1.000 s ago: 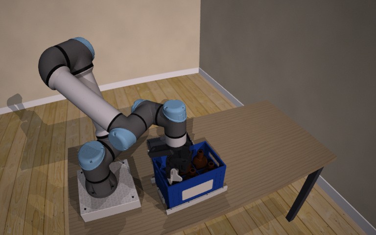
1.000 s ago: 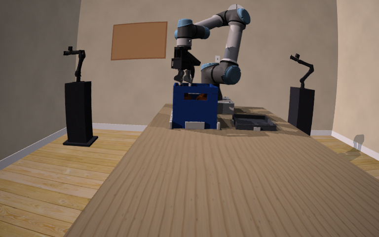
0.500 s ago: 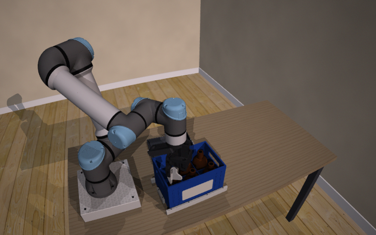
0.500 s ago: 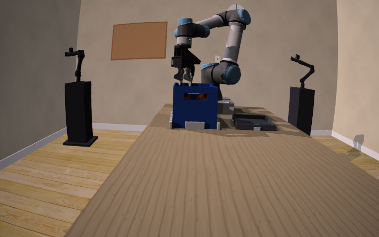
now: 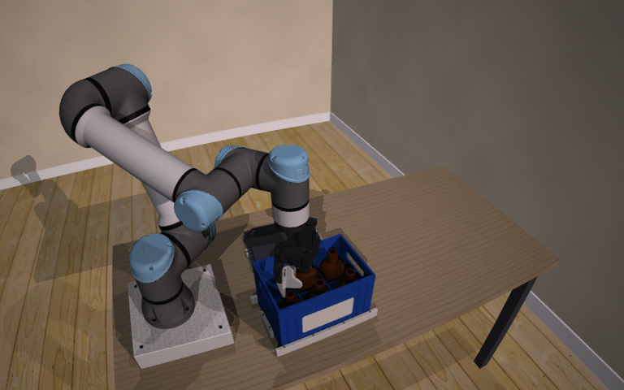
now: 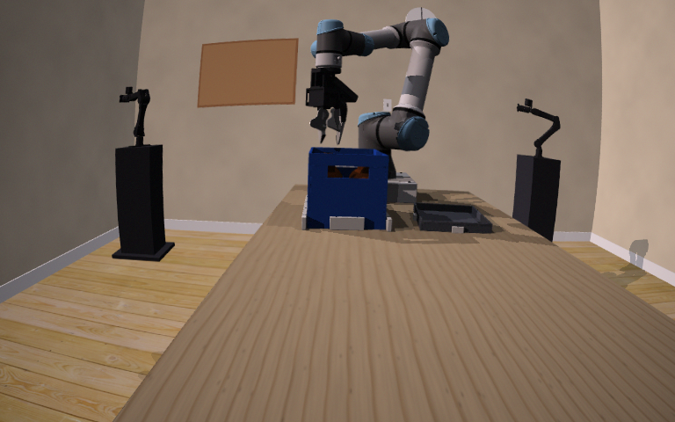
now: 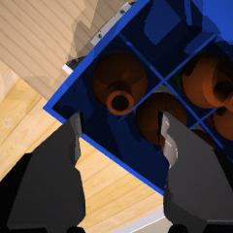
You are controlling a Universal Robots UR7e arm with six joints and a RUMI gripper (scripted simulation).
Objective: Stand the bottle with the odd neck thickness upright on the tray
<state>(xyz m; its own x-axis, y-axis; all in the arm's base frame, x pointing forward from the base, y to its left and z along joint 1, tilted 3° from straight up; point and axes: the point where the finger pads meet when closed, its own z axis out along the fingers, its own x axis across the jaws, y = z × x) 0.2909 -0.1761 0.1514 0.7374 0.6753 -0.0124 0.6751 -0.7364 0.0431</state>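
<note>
The blue crate [image 5: 317, 287] stands on the table near the robot base, with several brown bottles upright in its cells. My gripper [image 6: 330, 133] hangs just above the crate's top edge, over the corner cell. In the wrist view the gripper [image 7: 119, 123] is open, with its fingers on either side of the corner bottle [image 7: 119, 84] far below, and holds nothing. A second bottle stands in the adjoining cell, partly hidden by the right finger. A third bottle [image 7: 209, 80] is further right. The dark tray [image 6: 453, 217] lies on the table beside the crate and holds nothing.
The crate [image 6: 347, 186] rests on a pale base plate [image 5: 328, 333] at the table's near edge. The robot's pedestal [image 5: 177, 317] is next to it. Two black camera stands [image 6: 139, 199] [image 6: 536, 193] flank the table on the floor.
</note>
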